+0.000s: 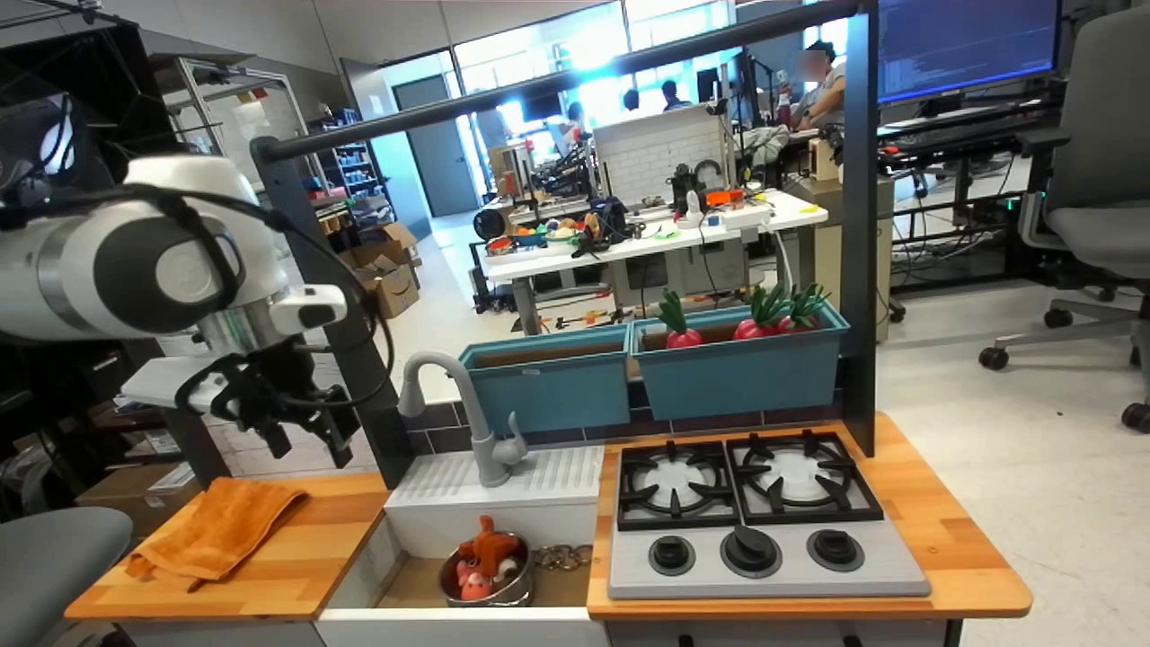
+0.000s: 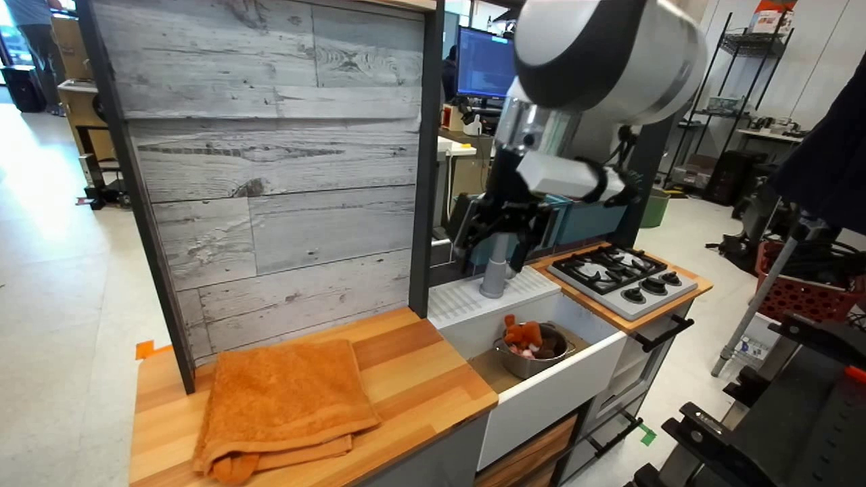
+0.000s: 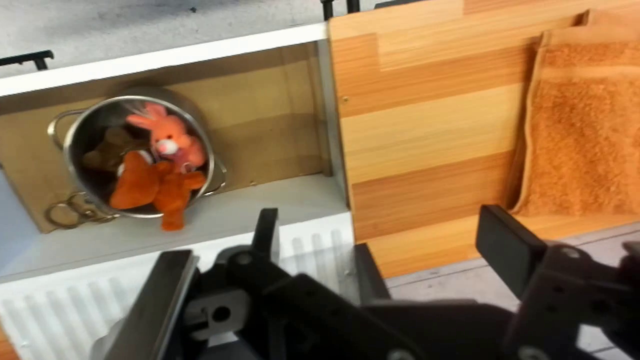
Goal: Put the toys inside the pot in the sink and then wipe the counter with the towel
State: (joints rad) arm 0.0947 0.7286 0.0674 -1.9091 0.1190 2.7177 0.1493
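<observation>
The metal pot (image 1: 518, 593) stands in the white sink (image 1: 458, 626); it also shows in the wrist view (image 3: 107, 116). Inside it lie an orange plush toy (image 3: 172, 187) with a leg over the rim, a pink rabbit toy (image 3: 170, 136) and a brown toy (image 3: 112, 147). The orange towel (image 2: 284, 399) lies folded on the left wooden counter (image 2: 413, 379); part of it shows in the wrist view (image 3: 585, 135). My gripper (image 3: 382, 225) is open and empty. In an exterior view the gripper (image 1: 310, 445) hangs high above the counter, apart from towel and pot.
A grey faucet (image 1: 485, 440) rises behind the sink. A stove (image 1: 764, 530) is at the right. Dark posts (image 2: 426, 169) and a wood-plank back panel (image 2: 284, 169) stand behind the counter. Blue planters (image 1: 741, 382) hang at the back. Metal rings (image 3: 70, 212) lie beside the pot.
</observation>
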